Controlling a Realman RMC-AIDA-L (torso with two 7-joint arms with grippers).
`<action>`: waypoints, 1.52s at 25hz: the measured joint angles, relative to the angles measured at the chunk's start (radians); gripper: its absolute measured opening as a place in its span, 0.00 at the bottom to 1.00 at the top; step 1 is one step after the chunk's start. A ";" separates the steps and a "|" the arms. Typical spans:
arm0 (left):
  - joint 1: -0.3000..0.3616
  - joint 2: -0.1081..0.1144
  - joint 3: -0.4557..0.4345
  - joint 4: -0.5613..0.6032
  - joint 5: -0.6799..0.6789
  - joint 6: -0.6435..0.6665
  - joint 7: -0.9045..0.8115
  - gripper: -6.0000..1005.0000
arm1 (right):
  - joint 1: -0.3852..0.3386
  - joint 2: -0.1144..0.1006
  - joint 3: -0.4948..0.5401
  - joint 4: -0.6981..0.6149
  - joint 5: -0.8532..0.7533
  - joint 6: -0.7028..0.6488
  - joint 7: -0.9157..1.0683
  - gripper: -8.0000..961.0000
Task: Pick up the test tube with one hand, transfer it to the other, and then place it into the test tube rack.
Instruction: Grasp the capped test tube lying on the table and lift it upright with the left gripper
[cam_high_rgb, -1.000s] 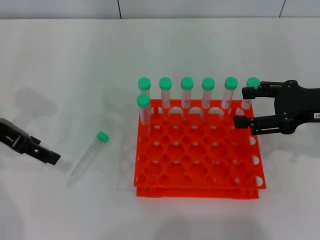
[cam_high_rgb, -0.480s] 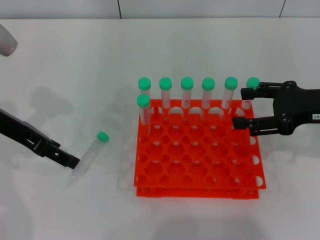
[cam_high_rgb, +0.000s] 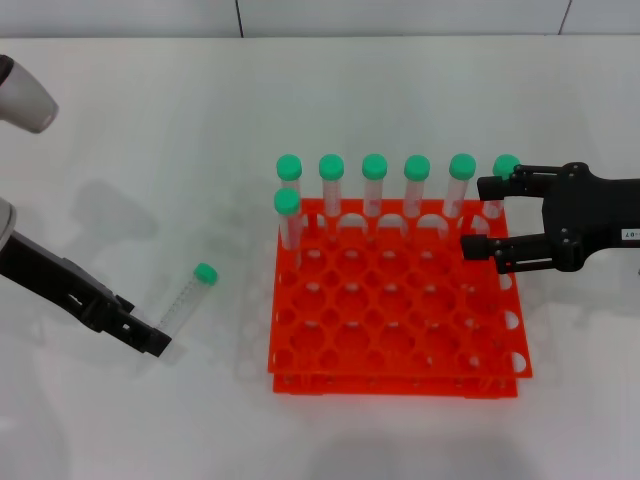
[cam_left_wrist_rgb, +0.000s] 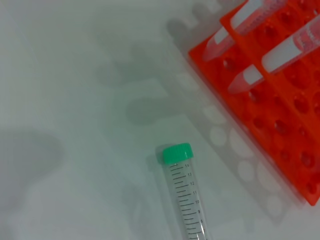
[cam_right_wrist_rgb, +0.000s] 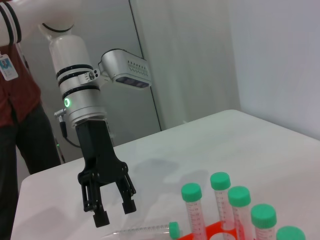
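White worktop has wide bare room on my left side and along the near edge; the far edge runs along the top of the head view. The test tube rack sits centre-right, orange-red, two-tiered, most holes unfilled; six green-capped tubes stand along its far row and one more stands in the second row at the left corner. The test tube lies flat on the worktop left of the rack, apart from it, with open surface all round. It's a slim clear tube with printed graduation marks and a round green screw cap. Long axis runs diagonally in the head view: cap end points away from me and toward the rack, the bottom end points back toward my left side. My left end effector is low over the worktop right at the tube's bottom end, fingers spread apart, nothing between them; I can't tell if a fingertip touches the tube. Its silver arm with the green-lit ring rises behind it in the right wrist view. My right end effector hovers over the rack's far right corner, fingers parted and empty, beside the rightmost standing tube, white label on its body.
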 joint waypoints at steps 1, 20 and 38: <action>0.000 0.000 0.001 -0.003 0.000 -0.004 0.002 0.87 | 0.000 0.000 0.000 0.000 0.000 0.000 -0.001 0.86; -0.003 -0.001 0.029 -0.043 0.010 -0.051 0.010 0.83 | -0.003 0.000 0.000 0.000 0.001 -0.003 -0.005 0.86; -0.013 -0.011 0.052 -0.063 0.009 -0.050 0.010 0.61 | -0.018 0.000 -0.008 0.000 0.023 -0.008 -0.013 0.86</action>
